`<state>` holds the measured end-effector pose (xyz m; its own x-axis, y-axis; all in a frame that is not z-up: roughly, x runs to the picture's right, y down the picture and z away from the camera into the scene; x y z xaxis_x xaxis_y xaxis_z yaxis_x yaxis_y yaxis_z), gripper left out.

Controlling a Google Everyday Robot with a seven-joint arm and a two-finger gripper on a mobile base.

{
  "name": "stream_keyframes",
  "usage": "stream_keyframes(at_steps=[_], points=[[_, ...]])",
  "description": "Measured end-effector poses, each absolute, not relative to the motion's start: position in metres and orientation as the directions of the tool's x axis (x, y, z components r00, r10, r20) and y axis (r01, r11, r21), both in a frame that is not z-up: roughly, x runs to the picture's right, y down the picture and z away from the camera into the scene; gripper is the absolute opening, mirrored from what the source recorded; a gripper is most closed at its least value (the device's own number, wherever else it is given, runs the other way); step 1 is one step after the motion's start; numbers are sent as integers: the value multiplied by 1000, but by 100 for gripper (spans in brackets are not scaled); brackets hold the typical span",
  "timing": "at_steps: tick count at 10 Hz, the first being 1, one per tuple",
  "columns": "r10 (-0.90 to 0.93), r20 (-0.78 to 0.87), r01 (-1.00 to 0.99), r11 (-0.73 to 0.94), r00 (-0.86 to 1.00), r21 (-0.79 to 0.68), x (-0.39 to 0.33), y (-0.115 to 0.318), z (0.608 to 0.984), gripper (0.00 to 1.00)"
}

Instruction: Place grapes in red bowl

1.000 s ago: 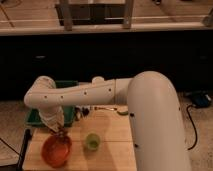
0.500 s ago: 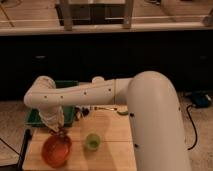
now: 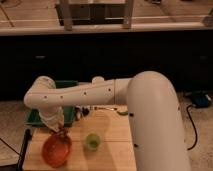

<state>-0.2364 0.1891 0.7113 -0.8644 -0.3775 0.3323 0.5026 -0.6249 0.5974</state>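
Nothing has visibly shifted: the claw (image 3: 59,129) hangs over the far rim of the red bowl (image 3: 55,151) on the worktop (image 3: 112,150); its grip I cannot tell. A dark lump there, perhaps the grapes (image 3: 62,133), is mostly hidden.

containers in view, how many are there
3: red bowl front left, green cup beside it, dark green bin behind, partly hidden by the arm. The hand hangs over the bowl's back rim.
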Motion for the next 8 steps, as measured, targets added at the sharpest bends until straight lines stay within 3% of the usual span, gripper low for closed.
stream_keyframes(at_steps=[8], points=[[-338,301,452,-645,-892,616,-235,189,713,0]])
